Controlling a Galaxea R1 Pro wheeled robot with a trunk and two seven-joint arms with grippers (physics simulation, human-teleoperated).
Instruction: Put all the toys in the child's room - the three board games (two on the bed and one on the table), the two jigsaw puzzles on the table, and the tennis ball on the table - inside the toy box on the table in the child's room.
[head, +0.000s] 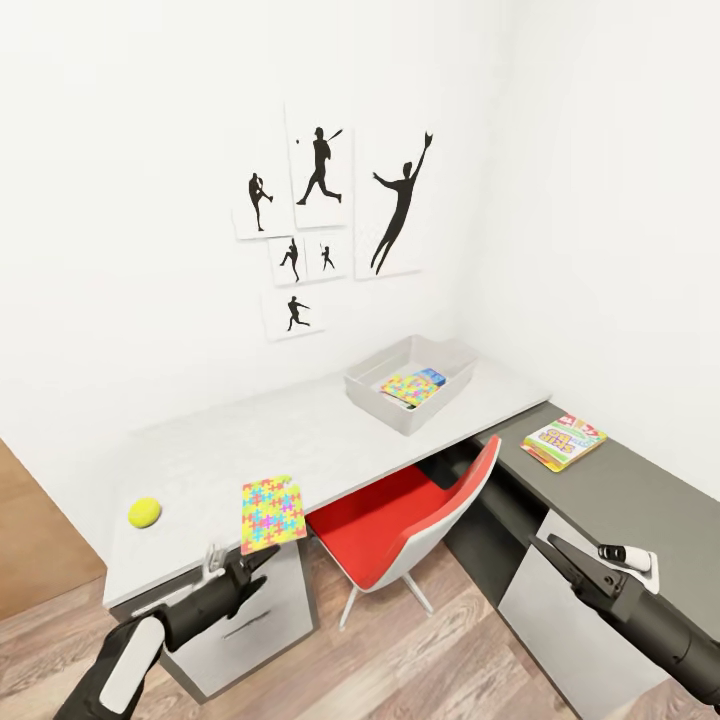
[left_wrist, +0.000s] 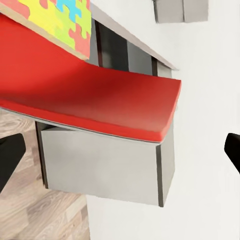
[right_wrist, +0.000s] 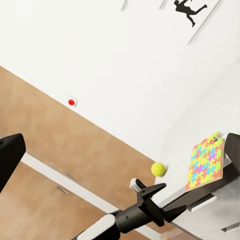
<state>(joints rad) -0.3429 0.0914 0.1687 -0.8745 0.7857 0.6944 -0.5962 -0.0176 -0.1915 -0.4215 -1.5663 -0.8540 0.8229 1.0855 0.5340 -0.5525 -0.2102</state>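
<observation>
A: Toys? Colourful jigsaw puzzle box (head: 272, 513) overhanging near desk edge, yellow tennis ball (head: 144, 512) left of it; grey open toy box (head: 411, 383) at the back, slightly right of centre, seemingly holding another puzzle.

B: Claws? Left gripper (head: 258, 562) and right gripper (head: 553, 556) both spread, empty.

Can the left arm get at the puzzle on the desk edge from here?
Probably yes. The left gripper sits open just below the desk edge, right by the puzzle, which overhangs that edge. Nothing stands between them; the red chair is off to the side.
</observation>
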